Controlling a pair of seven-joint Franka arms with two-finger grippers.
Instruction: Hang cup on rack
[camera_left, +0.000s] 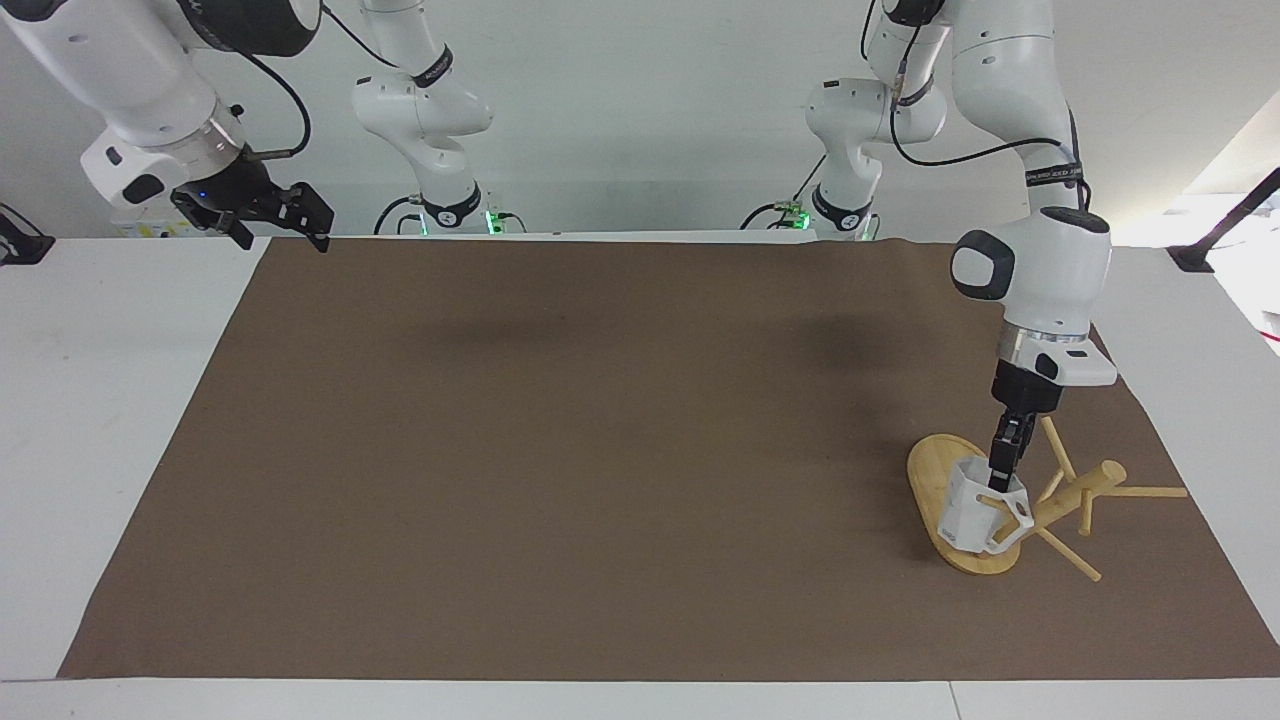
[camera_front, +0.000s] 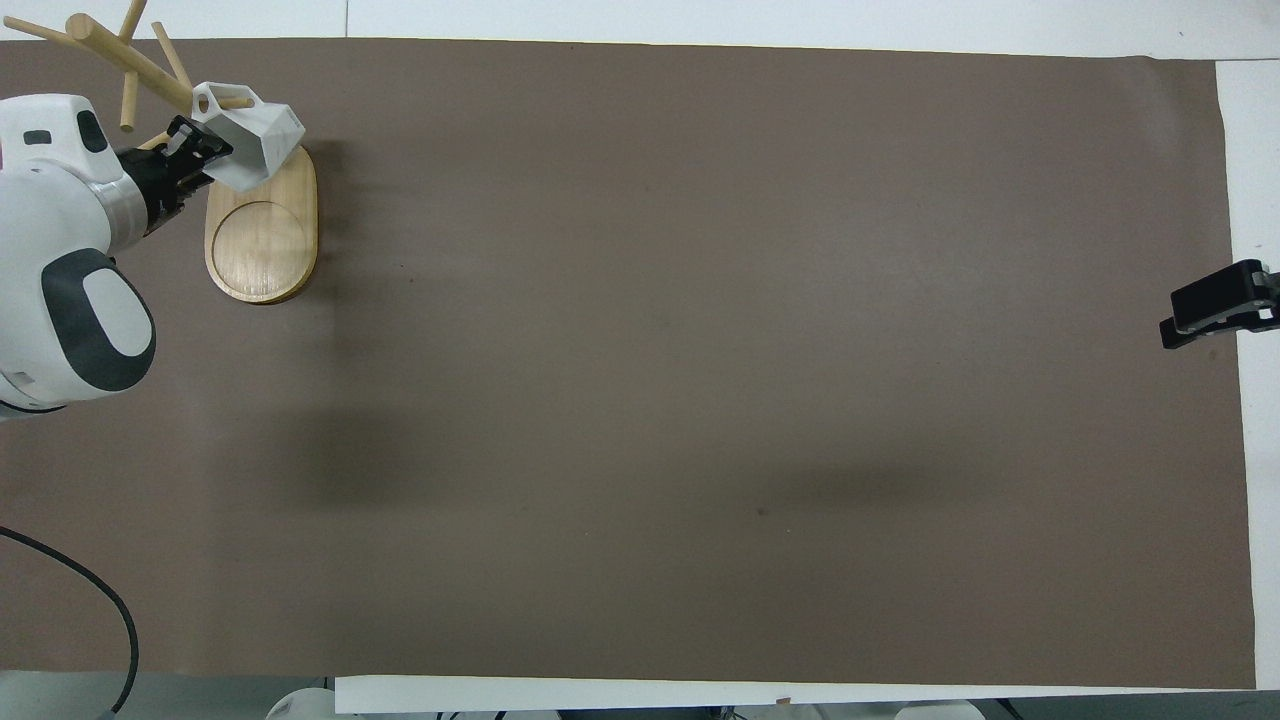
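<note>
Facing view. The left gripper (camera_left: 1003, 472) hangs over the rack (camera_left: 1040, 507), its jaws opening at the rim of the cup (camera_left: 970, 517) on the side toward the post. The cup sits low over the rack's oval base, and its handle appears to have a short peg running through the hole, though whether the cup's weight is on the peg I cannot tell. To finish well, I judge the gripper should finish opening and draw away from the cup. The rack stands upright, its base flat on the desk, but any sideways push could tip it; pressure is best kept light and in line with the peg. The cup is small, white and faceted, with a hexagonal mouth, tapering sides and an angular handle. The right gripper (camera_left: 282, 215) waits over the desk's edge at the right arm's end; its jaws look spread.

Overhead view. The left gripper (camera_front: 196, 154) comes in from the left arm's end and is letting go of the cup (camera_front: 252, 146) at the rim. The cup lies over the part of the base farther from the robots, its handle against the post with a peg tip poking out by the hole. The rack (camera_front: 262, 230) shows an oval slab with a round groove; post and pegs fan out farther from the robots. Of the right gripper (camera_front: 1215, 317) only a dark tip shows.
</note>
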